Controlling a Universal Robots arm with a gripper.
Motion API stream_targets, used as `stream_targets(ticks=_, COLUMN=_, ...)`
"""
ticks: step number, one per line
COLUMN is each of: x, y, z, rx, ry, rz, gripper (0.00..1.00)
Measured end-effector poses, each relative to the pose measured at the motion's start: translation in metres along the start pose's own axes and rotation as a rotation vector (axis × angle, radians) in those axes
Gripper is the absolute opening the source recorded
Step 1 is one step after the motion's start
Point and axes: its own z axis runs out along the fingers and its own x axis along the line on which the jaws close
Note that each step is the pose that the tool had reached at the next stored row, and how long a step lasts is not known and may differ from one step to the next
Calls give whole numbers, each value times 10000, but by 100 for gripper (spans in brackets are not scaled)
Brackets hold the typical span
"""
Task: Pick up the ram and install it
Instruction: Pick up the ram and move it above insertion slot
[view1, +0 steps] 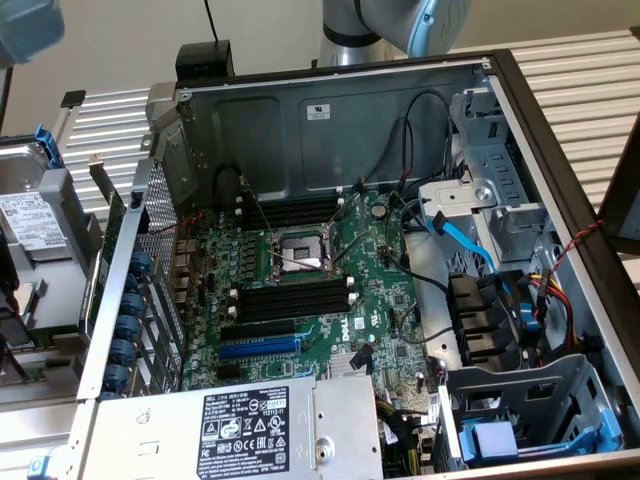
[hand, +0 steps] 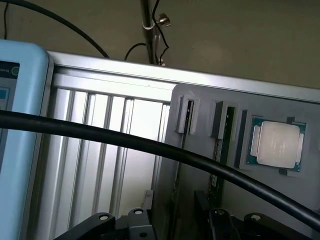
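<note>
The ram (hand: 218, 152) is a thin green stick seen edge-on, standing in a slot of a grey holder plate (hand: 200, 200). My gripper (hand: 175, 227) hangs close in front of that plate. Its dark links (hand: 100, 221) are spread apart, and it is open with nothing between the jaws. In the exterior view the open computer case (view1: 560, 170) shows the green motherboard (view1: 385, 290). Long black memory slots (view1: 295, 300) lie beside the processor socket (view1: 300, 250), all of them bare. My arm (view1: 400, 20) rises behind the case's far wall.
A square processor chip (hand: 277, 145) sits in the holder plate beside the ram. A thick black cable (hand: 125, 137) crosses the wrist view. A pale blue device (hand: 20, 125) stands on the ribbed aluminium table (hand: 100, 150). Inside the case are a blue slot (view1: 258, 348), a power supply (view1: 250, 430) and drive cages (view1: 500, 210).
</note>
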Motion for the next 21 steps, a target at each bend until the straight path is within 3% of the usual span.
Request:
stream_targets(ticks=9, x=1, y=-3, z=61, rx=-22, ry=-11, rz=231, gripper=45)
stream_targets(ticks=16, x=2, y=-6, z=112, rx=-24, ry=-97, rz=504, gripper=45)
stream_targets(ticks=21, x=3, y=-11, z=149, rx=-71, ry=-144, rz=610, gripper=45)
